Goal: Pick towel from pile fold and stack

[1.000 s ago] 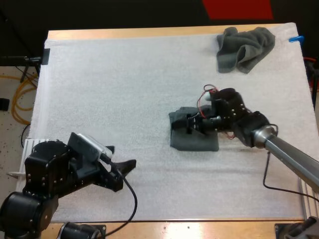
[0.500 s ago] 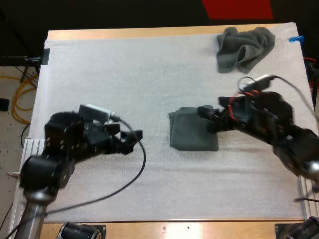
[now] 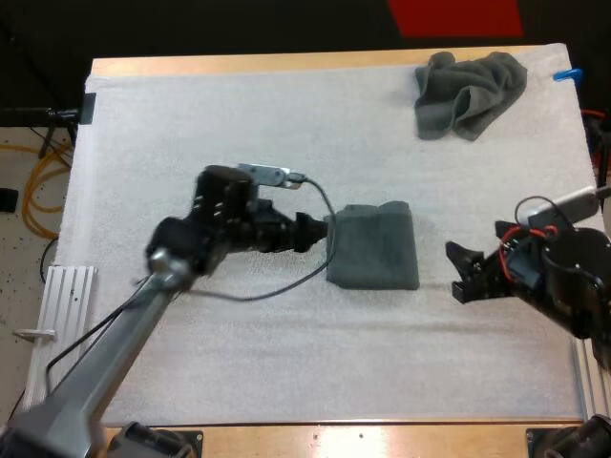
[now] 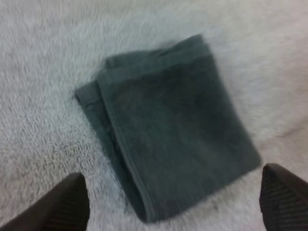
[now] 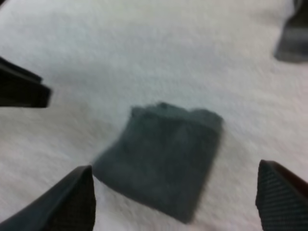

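High view: we count the folded towel [image 3: 372, 246] done; left gripper [image 3: 315, 232] at its nine o'clock, right gripper [image 3: 463, 272] at four, both spread; crumpled towel [image 3: 468, 91] at one o'clock awaits.

Our left arm stretches forward, left gripper [image 3: 320, 232] with fingers apart. Our right arm sits drawn back, right gripper [image 3: 460, 274] likewise spread.

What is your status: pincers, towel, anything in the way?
Left pincer open, at left edge of folded towel. Right pincer open, clear to its right. Crumpled towel at far right corner; nothing in the way.
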Tool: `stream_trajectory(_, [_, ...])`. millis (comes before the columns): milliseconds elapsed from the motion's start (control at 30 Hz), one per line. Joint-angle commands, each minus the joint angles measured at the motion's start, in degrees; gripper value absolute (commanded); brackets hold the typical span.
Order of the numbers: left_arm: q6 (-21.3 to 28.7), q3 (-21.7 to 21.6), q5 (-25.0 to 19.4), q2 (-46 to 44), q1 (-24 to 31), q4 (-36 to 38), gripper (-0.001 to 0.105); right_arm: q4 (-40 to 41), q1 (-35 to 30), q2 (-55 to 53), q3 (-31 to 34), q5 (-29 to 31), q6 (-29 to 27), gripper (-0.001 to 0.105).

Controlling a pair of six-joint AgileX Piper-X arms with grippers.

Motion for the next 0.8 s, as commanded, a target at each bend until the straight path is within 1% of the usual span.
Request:
stream_trajectory(0, [-1.78, 0.05, -0.29, 2.55, -0.87, -2.48, 0.071, 1.80, -0.08, -0.97, -0.22, 1.40, -0.58, 0.067])
stream_trajectory(67, [-2.99, 0.05, 0.34, 6.46, -1.62, -4.00, 0.071, 2.78, -0.08, -1.49, -0.23, 1.46, -0.58, 0.067])
stream_trajectory(233, [-6.19, -0.09, 4.28, 15.59, -3.54, -7.20, 0.071, 3.47, -0.08, -2.16, -0.23, 1.45, -0.58, 0.067])
stream_trajectory(400, [-6.48, -1.56, 7.92, 21.63, -4.03, -7.60, 0.071, 3.47, -0.08, -2.16, -0.23, 1.45, -0.58, 0.067])
stream_trajectory(500, [-6.55, -2.04, 9.90, 23.04, -4.03, -8.86, 0.071, 3.47, -0.08, -2.16, -0.23, 1.45, -0.58, 0.067])
stream_trajectory(600, [-7.95, -2.05, 11.98, 23.39, -4.16, -10.21, 0.071, 3.47, -0.08, -2.16, -0.23, 1.51, -0.58, 0.067])
stream_trajectory(767, [-9.81, -2.36, 11.75, 24.73, -6.55, -10.21, 0.071, 3.47, -0.08, -2.16, -0.23, 2.67, -0.58, 0.067])
